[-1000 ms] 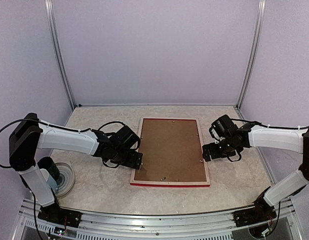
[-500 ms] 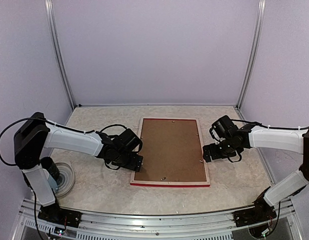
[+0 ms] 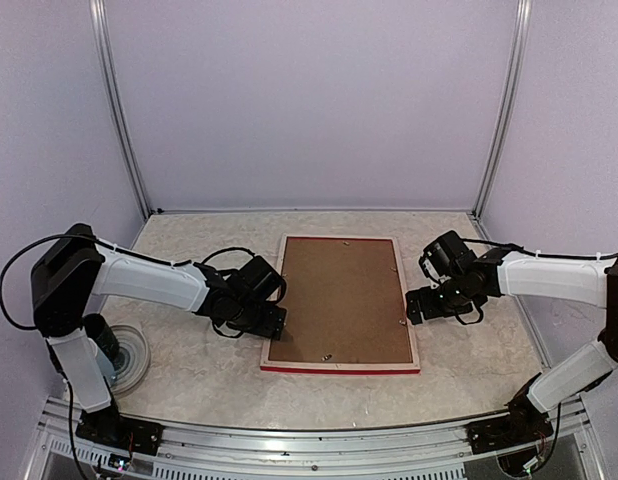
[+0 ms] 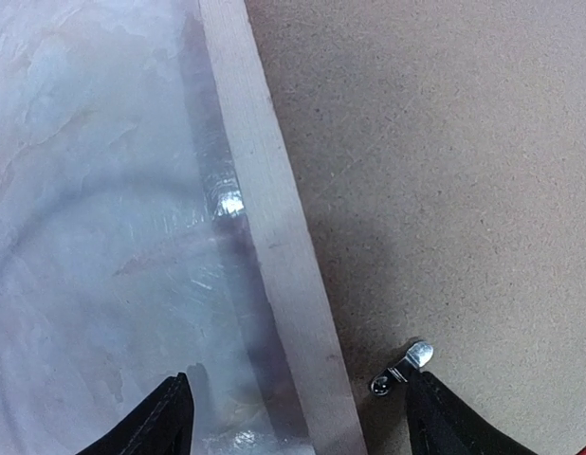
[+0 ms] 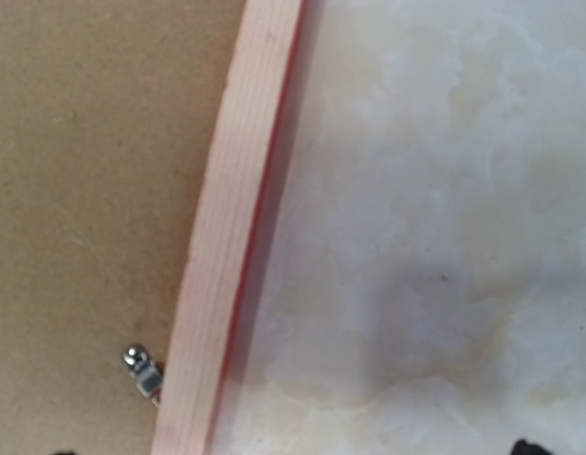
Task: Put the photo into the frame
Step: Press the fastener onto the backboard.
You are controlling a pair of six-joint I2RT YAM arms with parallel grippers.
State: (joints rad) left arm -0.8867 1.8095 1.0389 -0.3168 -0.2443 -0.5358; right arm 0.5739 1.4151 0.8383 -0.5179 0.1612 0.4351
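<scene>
Frame (image 3: pixel 339 367) lies back-up, long axis near-to-far (left gripper (image 4: pixel 298 409) and right gripper (image 3: pixel 413 306) both wide)

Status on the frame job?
Left gripper open, astride left rail of frame. Right gripper open over right rail. Frame face down, backing board in; photo not in view.

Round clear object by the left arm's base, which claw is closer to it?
Left. The left claw is at the frame's left edge, toward the round object; the right claw is across the frame.
</scene>
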